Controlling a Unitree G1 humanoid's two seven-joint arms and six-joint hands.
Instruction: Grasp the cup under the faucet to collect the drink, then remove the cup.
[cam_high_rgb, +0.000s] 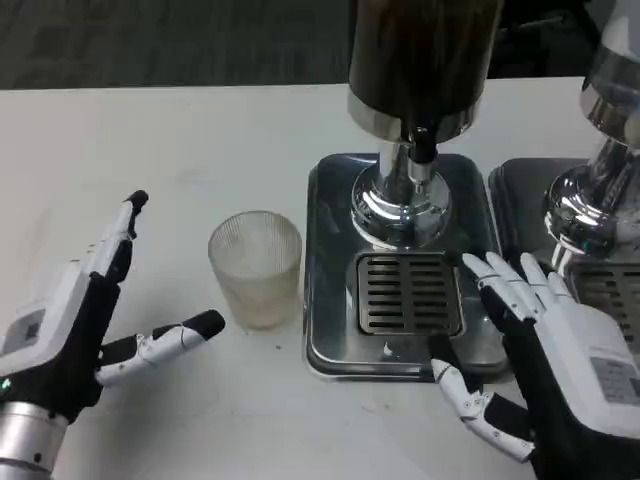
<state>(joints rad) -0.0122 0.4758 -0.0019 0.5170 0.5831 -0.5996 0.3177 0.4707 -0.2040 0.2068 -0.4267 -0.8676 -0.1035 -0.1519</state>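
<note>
The cup (256, 268), a ribbed clear tumbler that looks empty, stands upright on the white table (200, 140), just beside the left edge of the metal drip tray (325, 260) and not yet under the faucet (422, 140). That spot makes sense as a starting place: it sits in open reach of the left hand (80, 320), and a short slide to the right would put it over the slotted grate (408, 292) below the spout.

The left hand is to the left of the cup, apart from it, with its fingers spread and the thumb reaching toward the cup's base; it holds nothing. The wide opening looks like a readying for a side grasp around the tumbler's wall (a judgement from the pose, not a thing seen).

The right hand (540, 350) is over the tray's front right corner, fingers apart and empty, perhaps waiting to work the tap.

The dispenser (420, 60) holds a dark drink above its chrome stand. A second dispenser (600, 170) stands on its own tray at the right edge.

No brand or writing can be read; small grey labels on the backs of both hands are too blurred to make out.
</note>
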